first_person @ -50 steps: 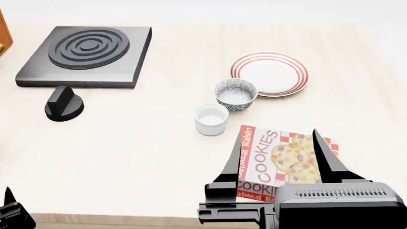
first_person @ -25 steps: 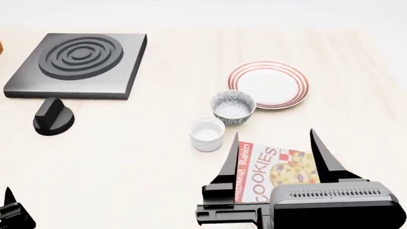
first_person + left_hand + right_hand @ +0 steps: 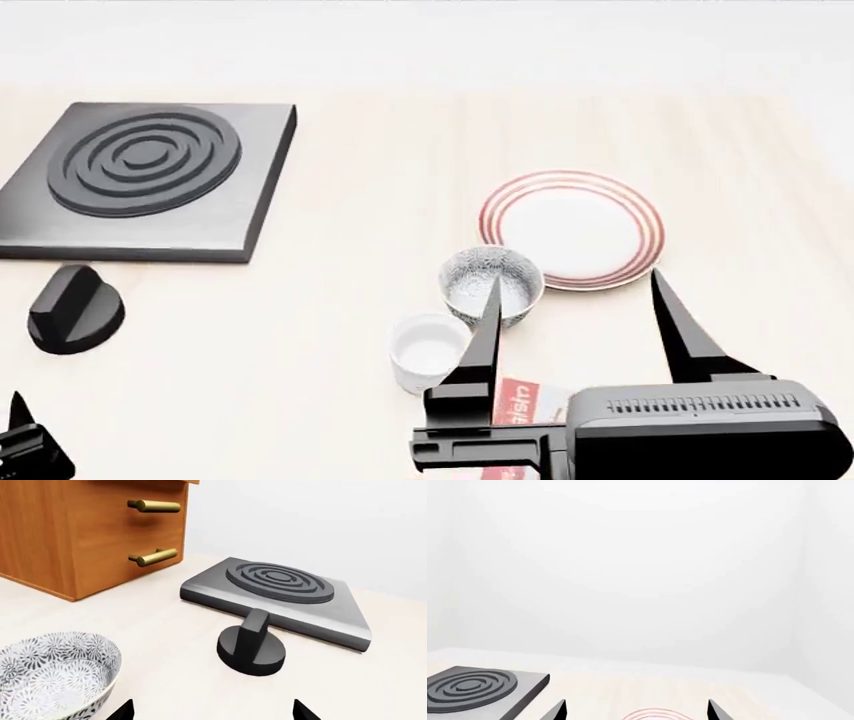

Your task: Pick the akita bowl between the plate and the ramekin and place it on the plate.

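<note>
head view: red-white box [image 3: 518,400], lettering mostly hidden behind right gripper [image 3: 574,300]

Probably a simulated kitchen: a pale wooden counter [image 3: 334,200] carries a hob [image 3: 140,180], with wooden drawers [image 3: 87,530] beside it.

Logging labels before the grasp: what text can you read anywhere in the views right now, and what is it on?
Only part of a word can be read now. The cookie box shows only a red and white sliver behind the right gripper, with part of the word "Raisin" still showing. The akita bowl, plate, ramekin and burner carry no text.
</note>
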Robot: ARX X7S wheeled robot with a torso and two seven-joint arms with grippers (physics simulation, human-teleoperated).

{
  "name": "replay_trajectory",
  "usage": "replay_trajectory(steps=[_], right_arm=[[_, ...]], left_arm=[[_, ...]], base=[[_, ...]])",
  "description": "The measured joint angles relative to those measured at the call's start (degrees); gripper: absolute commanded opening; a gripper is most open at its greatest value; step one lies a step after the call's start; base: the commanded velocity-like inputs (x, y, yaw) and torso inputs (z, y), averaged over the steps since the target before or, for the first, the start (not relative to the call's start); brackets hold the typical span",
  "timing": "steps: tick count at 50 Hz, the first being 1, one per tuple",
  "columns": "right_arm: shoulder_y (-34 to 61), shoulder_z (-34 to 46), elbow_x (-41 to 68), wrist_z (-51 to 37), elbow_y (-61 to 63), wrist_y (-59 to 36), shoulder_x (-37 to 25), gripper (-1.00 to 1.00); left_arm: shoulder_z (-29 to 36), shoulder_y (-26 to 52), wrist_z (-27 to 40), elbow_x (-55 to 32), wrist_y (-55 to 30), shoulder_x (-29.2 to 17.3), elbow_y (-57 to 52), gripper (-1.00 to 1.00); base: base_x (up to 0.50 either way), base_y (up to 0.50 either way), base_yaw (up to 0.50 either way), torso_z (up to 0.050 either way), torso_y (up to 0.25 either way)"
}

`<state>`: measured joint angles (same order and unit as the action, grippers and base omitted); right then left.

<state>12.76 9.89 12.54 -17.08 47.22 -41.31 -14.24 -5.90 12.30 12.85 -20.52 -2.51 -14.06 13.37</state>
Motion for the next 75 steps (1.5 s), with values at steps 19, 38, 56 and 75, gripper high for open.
replay_trajectory(steps=[19,38,56,75], right_arm=[[-0.1,0.1,0.4,-0.5,0.0,0.4,-0.4,1.00],[0.1,0.1,1.1,-1.0,0.1,0.1,-0.6,1.00],[0.0,0.3,1.5,-1.2,-0.9,1.0,-1.0,1.00],[0.7,-0.1,2.7,-2.6,-1.7,-1.6,-0.4,1.00]], left_arm=[[0.3,-0.1,0.3,-0.3,0.0,-0.3,-0.1,1.00],[0.6,0.0,0.5,-0.5,0.2,-0.4,0.2,1.00],[0.8,-0.1,0.8,-0.9,0.1,-0.6,-0.1,1.00],[1.1,-0.2,1.0,-1.3,0.0,-0.8,-0.3,1.00]], base=[[0.31,0.00,0.00,0.000,0.000],[0.31,0.00,0.00,0.000,0.001],[0.31,0.00,0.00,0.000,0.000],[0.17,0.00,0.00,0.000,0.000]])
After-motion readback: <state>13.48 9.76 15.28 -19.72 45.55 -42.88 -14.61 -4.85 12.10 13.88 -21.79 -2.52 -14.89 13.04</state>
